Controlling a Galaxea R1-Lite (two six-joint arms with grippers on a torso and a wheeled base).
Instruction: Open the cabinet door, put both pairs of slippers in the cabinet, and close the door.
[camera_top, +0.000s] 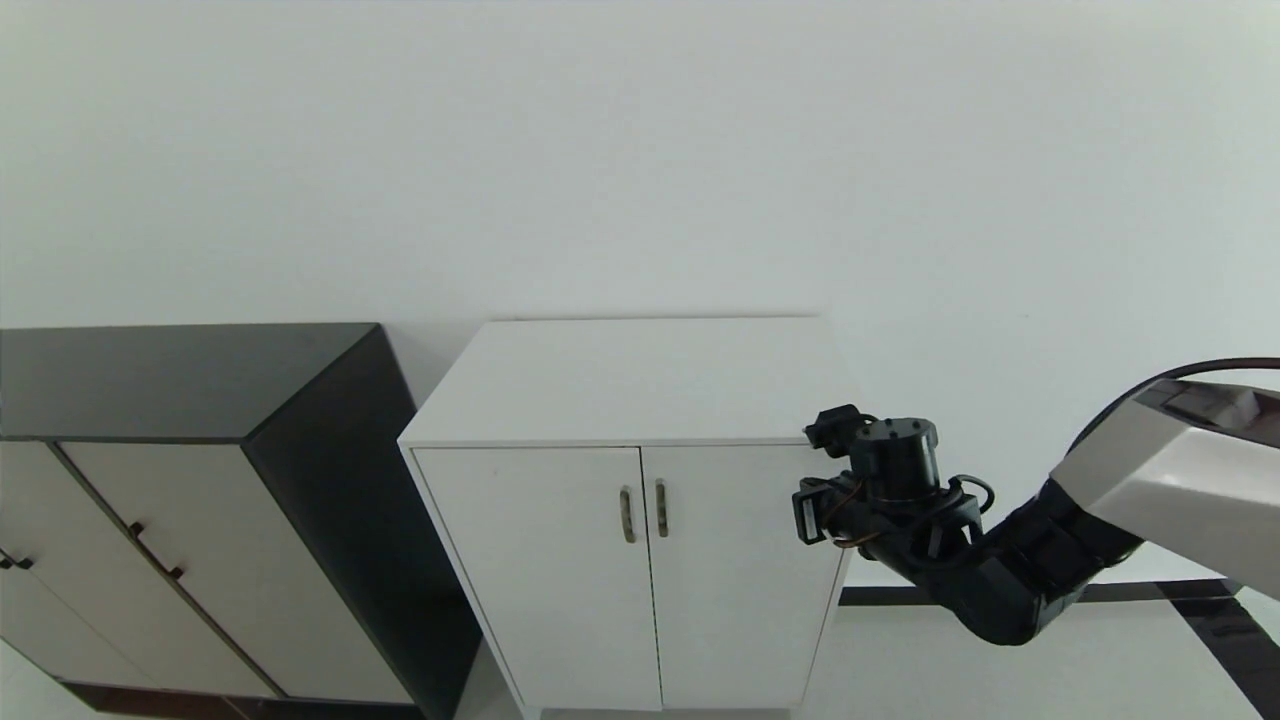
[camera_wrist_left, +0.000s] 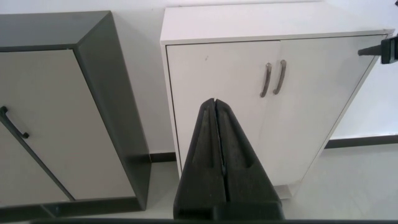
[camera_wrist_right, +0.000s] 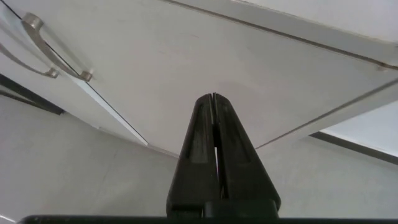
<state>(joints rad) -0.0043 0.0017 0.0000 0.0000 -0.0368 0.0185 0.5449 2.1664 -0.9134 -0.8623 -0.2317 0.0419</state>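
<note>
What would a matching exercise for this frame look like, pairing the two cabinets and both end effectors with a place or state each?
Things:
1. white cabinet
2. dark cabinet
3. right end effector
4. left end effector

Places or states:
A. shut, held back, facing both cabinets
B. doors closed, handles side by side at mid-front
C. shut, close to the white cabinet's front, near its upper right corner
D. standing on the robot's left of the white cabinet

Pairs: 1-B, 2-D, 3-C, 4-A.
</note>
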